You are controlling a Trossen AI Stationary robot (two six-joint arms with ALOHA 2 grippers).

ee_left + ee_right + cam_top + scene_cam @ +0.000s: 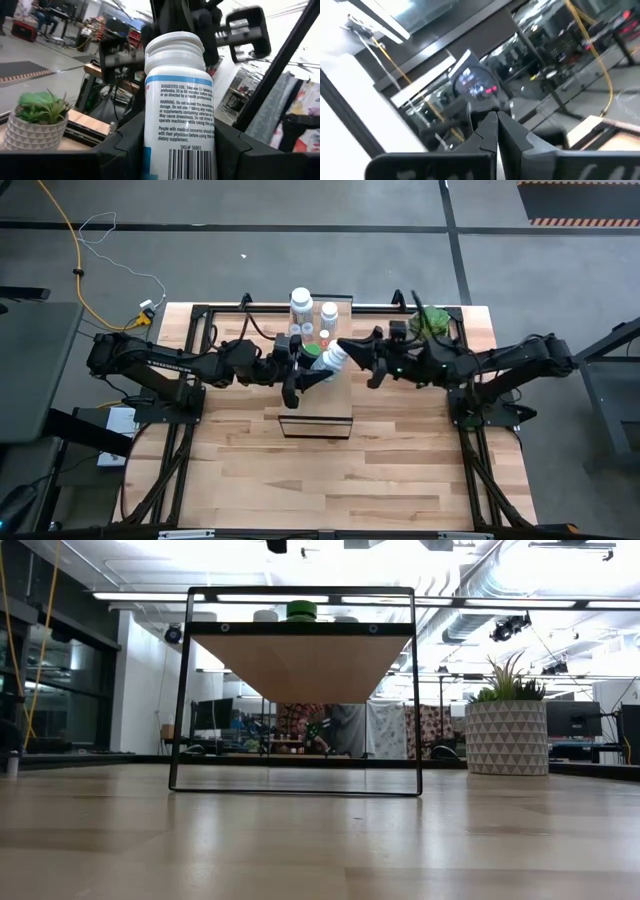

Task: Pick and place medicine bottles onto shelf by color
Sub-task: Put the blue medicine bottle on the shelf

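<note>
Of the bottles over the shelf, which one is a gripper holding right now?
The white-capped white bottle clamped in the left gripper, tilted above the shelf; the others stand free at the shelf's far end.

Bottles (311,320) stand on the shelf (316,416) (far end), plant (433,321) right.

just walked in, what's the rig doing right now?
It is sorting medicine bottles onto the shelf. The left tool is shut on a white bottle with a blue-edged label, held tilted above the shelf top. The right tool is shut and empty, right beside that bottle's cap. Several bottles already stand at the shelf's far end, a green-capped one among them. A potted plant sits at the table's far right corner.
</note>
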